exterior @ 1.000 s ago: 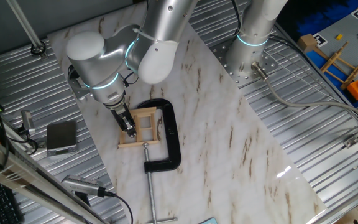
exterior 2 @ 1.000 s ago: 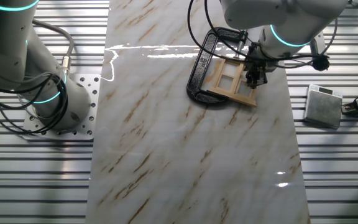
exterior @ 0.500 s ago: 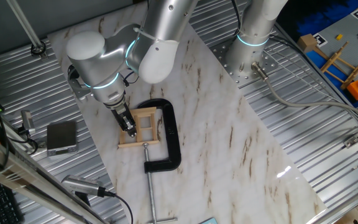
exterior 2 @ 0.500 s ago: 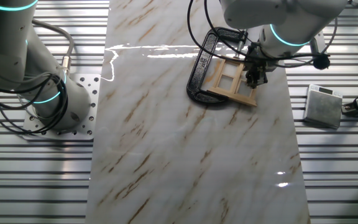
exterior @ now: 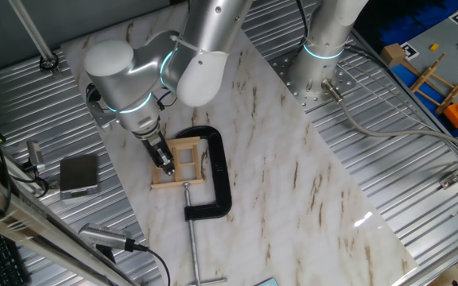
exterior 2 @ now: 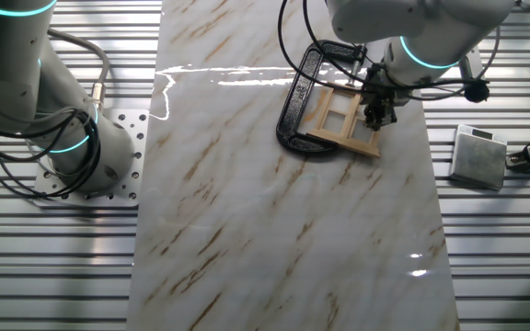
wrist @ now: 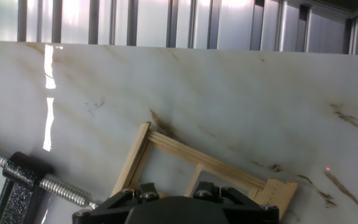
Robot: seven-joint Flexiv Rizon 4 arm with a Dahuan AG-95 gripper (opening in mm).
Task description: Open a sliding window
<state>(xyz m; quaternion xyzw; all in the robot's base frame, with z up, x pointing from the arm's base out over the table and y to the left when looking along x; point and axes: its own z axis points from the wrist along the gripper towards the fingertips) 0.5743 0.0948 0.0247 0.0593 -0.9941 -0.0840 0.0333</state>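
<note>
The sliding window (exterior: 188, 162) (exterior 2: 337, 116) is a small light wooden frame with thin crossbars, lying flat on the marble slab (exterior: 293, 183). A black C-clamp (exterior: 219, 171) (exterior 2: 293, 101) grips its side. My gripper (exterior: 164, 162) (exterior 2: 375, 114) points straight down with its tips on the part of the window farthest from the clamp's bow. The fingers are partly open, with a gap between them. In the hand view the window's rail (wrist: 204, 158) lies just ahead of the hand's black housing (wrist: 179, 211), which hides the fingertips. The clamp's screw (wrist: 61, 188) shows at the lower left.
A grey metal box (exterior: 79, 173) (exterior 2: 478, 156) sits on the ribbed table beside the slab. The clamp's long screw rod (exterior: 193, 246) reaches toward the slab's near edge. A second arm's base (exterior: 316, 67) (exterior 2: 90, 156) stands off the slab. Wooden and coloured toy pieces (exterior: 452, 71) lie far right.
</note>
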